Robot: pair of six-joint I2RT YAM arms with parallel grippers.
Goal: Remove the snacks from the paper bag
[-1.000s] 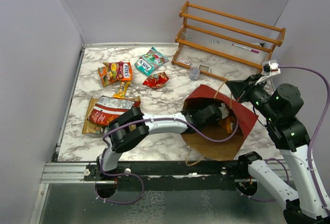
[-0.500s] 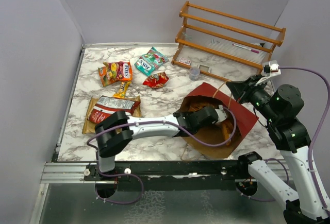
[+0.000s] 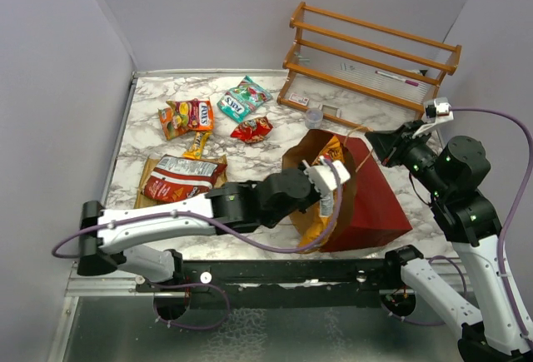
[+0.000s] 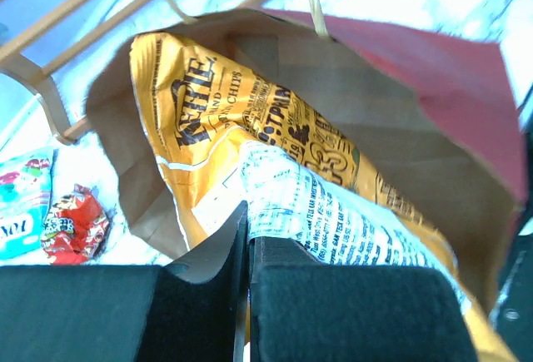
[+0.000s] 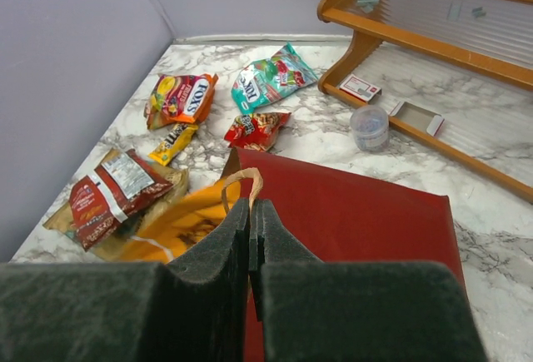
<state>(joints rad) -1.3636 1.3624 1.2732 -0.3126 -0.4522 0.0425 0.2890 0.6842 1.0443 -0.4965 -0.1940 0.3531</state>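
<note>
Top external view, biggest thing first: what has the paper bag [image 3: 371,204] done on the marble table [image 3: 275,156]?

— Half a second ago it stood open with its brown lining facing up. Now it stands tented, red side out, mouth toward the left arm [image 3: 162,219].

And that arm?

— It was folded, with its wrist deep in the bag. Now it is raised well above the table, and the left gripper [image 4: 249,233] has backed out to the bag's mouth.

Holding anything?

— Yes. The left wrist view shows its jaws pinched on the white label panel of a yellow chip packet [image 4: 241,121]. The packet runs from the jaws up into the brown interior. Most of it is inside the bag, with its near end at the lip.

The right gripper [image 5: 251,208]?

— Unmoved, at the bag's far top corner. Its jaws are pressed together, and the string handle [image 5: 241,174] loops up right at their tips.

The other snacks?

— They lie where they lay before, left of the bag and well apart from both grippers: a red-and-brown pouch [image 3: 179,181], an orange packet [image 3: 188,116], a teal packet [image 3: 244,100], a small red packet [image 3: 251,130] and a small yellow packet [image 3: 196,144].
</note>
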